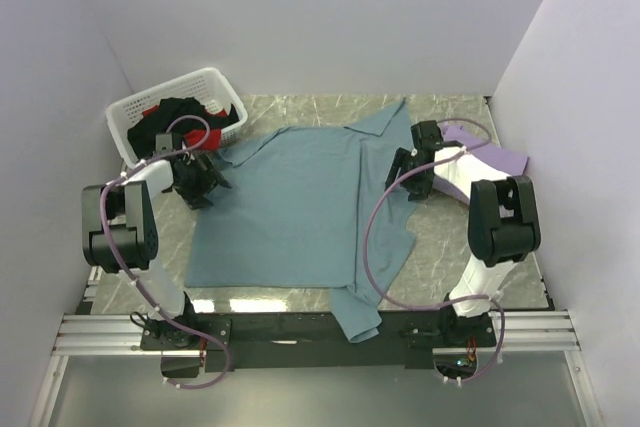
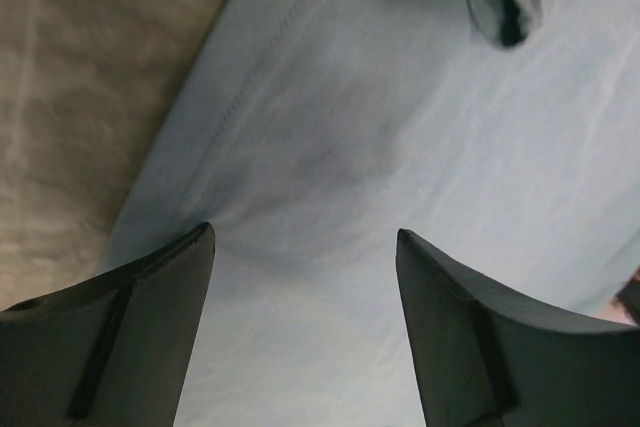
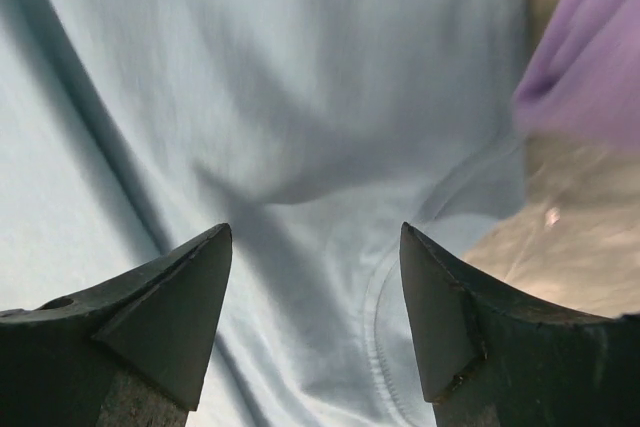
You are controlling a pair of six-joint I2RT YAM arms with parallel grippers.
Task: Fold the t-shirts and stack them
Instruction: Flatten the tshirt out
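Observation:
The large teal-blue t-shirt [image 1: 290,207] lies spread over the middle of the table, its right side folded over and one part hanging off the front edge. My left gripper [image 1: 203,187] is open and empty at the shirt's left edge, just above the cloth [image 2: 330,147]. My right gripper [image 1: 412,179] is open and empty over the shirt's upper right part, above a curved seam [image 3: 380,317]. A lavender-purple shirt [image 1: 485,155] lies at the right, also showing in the right wrist view [image 3: 585,57]. Black and red shirts [image 1: 180,119] sit in the basket.
A white slotted basket [image 1: 140,107] stands at the back left corner. White walls close in the table on three sides. Bare marble table [image 1: 450,247] shows at the right front and in the left wrist view [image 2: 80,97].

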